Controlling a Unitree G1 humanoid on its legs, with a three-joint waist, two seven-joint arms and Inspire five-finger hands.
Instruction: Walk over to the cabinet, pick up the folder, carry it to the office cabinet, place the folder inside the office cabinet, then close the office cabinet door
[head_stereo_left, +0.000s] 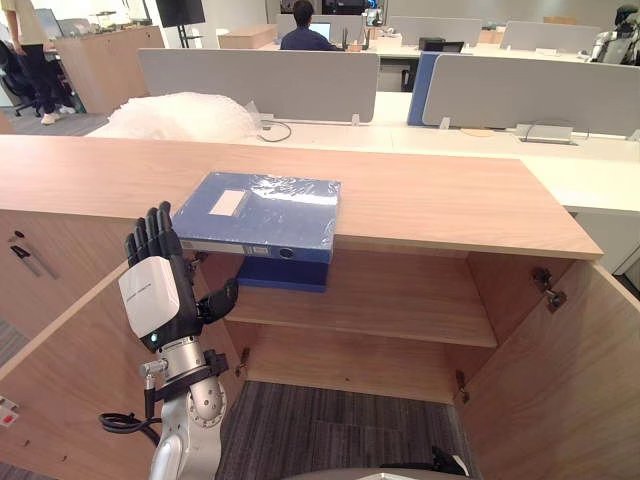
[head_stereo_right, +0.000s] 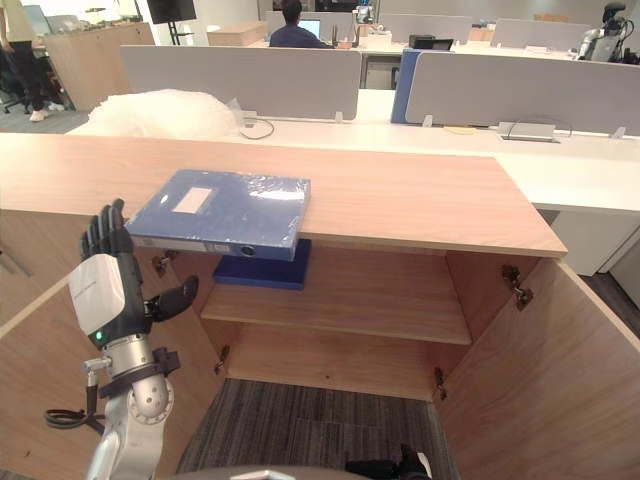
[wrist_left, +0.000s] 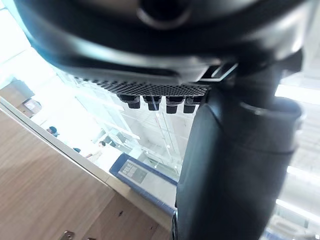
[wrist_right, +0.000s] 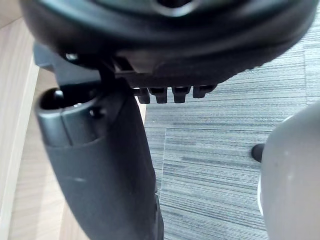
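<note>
The office cabinet (head_stereo_left: 450, 200) in front of me is a long, low wooden unit, and both of its doors stand wide open, the left door (head_stereo_left: 60, 380) swung out by my left arm and the right door (head_stereo_left: 570, 380) out on the other side. Inside, one wooden shelf (head_stereo_left: 400, 300) runs across the opening. Behind the cabinet is a white desk (head_stereo_left: 450, 135) with grey partition screens (head_stereo_left: 260, 80), and a heap of clear bubble wrap (head_stereo_left: 180, 117) sits on the desk's left end. Farther back a person (head_stereo_left: 305, 30) sits facing away.

The blue folder (head_stereo_left: 262, 212) lies flat on the cabinet's top, wrapped in clear film, with its near edge jutting out past the front lip. Just below it, a darker blue flat object (head_stereo_left: 285, 273) rests on the shelf.

My left hand (head_stereo_left: 155, 295) is raised upright just left of the folder's near corner, fingers straight and thumb spread, with nothing in it and not touching the folder. My right hand (wrist_right: 100, 150) hangs over grey carpet (wrist_right: 225, 150), fingers relaxed and empty.
</note>
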